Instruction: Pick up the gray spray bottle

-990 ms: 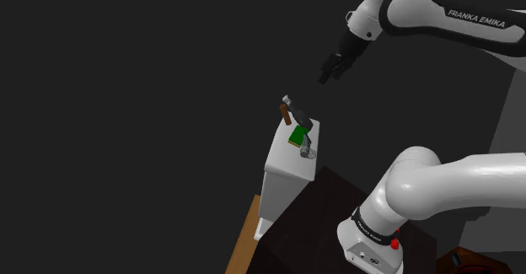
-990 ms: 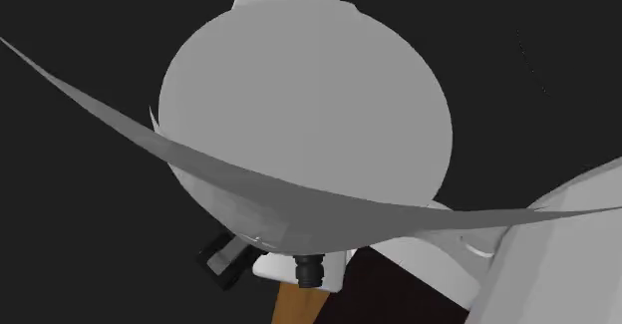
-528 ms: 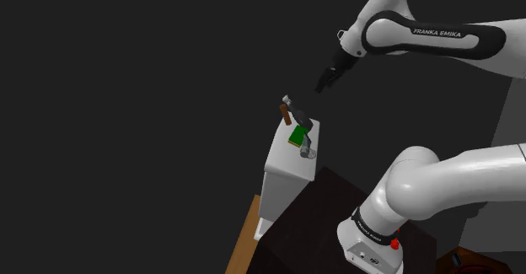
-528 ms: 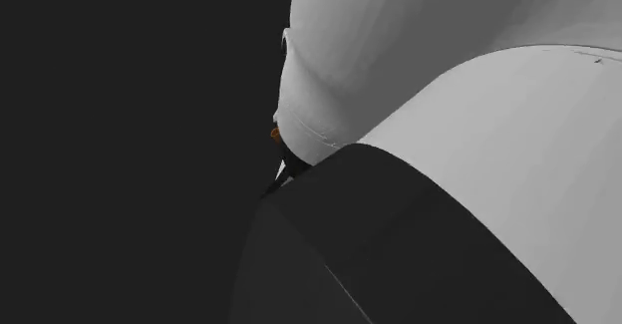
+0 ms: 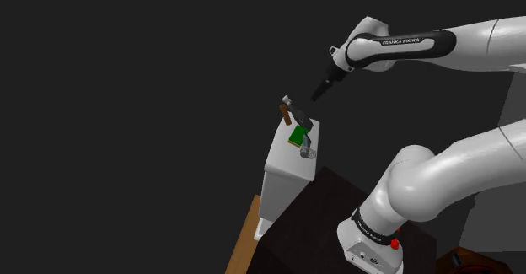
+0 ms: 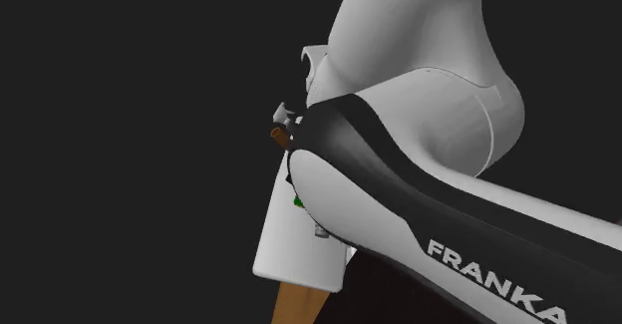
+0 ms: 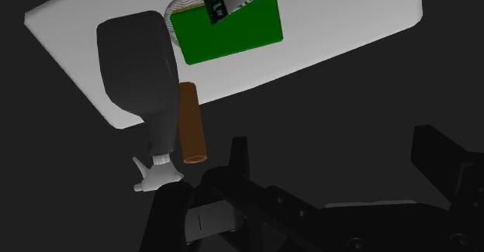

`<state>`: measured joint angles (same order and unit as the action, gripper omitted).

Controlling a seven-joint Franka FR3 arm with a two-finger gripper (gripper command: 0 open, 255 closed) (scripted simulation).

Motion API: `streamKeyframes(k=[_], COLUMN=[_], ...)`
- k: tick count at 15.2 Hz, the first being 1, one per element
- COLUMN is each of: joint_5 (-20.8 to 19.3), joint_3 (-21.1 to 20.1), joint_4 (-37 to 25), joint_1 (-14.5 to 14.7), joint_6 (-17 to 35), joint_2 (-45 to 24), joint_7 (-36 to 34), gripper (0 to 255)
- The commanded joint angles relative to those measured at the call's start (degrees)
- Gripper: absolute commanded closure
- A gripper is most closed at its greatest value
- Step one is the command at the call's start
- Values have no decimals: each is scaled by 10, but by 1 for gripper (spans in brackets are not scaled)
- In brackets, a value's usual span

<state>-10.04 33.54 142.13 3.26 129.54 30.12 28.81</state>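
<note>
1. One relation governs the coming move: the dark grey spray bottle lies off to one side of the black two-finger tool, not on its centre line.
2. The tool is open and holds nothing. Its fingers stand well apart with only bare space between them.
3. The bottle rests on the white block-shaped bench, near one corner. Its broad body is over the bench top, and its narrow neck and pale trigger head are the end nearest the tool.
4. Its long axis therefore runs from the bench roughly toward the tool, but outside the finger on that side. I cannot tell whether it stands fully upright.
5. A brown cylinder stands just beside the bottle's neck, between the bottle and the tool's centre line. A flat green box lies further along the bench.
6. In the shoulder view the tool hangs above the bottle, toward that view's right and apart from it.
7. By my judgement the tool must shift sideways past the brown cylinder and come down, so the open fingers straddle the bottle without knocking the cylinder.
</note>
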Motion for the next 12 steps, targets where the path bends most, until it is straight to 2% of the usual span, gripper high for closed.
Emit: streamKeyframes(k=[1, 4, 7, 9, 10, 11, 12], joint_5=[19, 71, 166, 271, 336, 400, 453], joint_3=[40, 108, 185, 235, 250, 251, 241], joint_4=[-14, -40, -76, -108, -128, -149, -171], joint_1=[23, 69, 129, 169, 176, 170, 151], joint_6=[32, 73, 102, 105, 98, 85, 70], joint_2=[-42, -110, -195, -270, -316, -363, -406], joint_7=[49, 134, 246, 347, 405, 460, 507], gripper=[0, 0, 0, 0, 0, 0, 0])
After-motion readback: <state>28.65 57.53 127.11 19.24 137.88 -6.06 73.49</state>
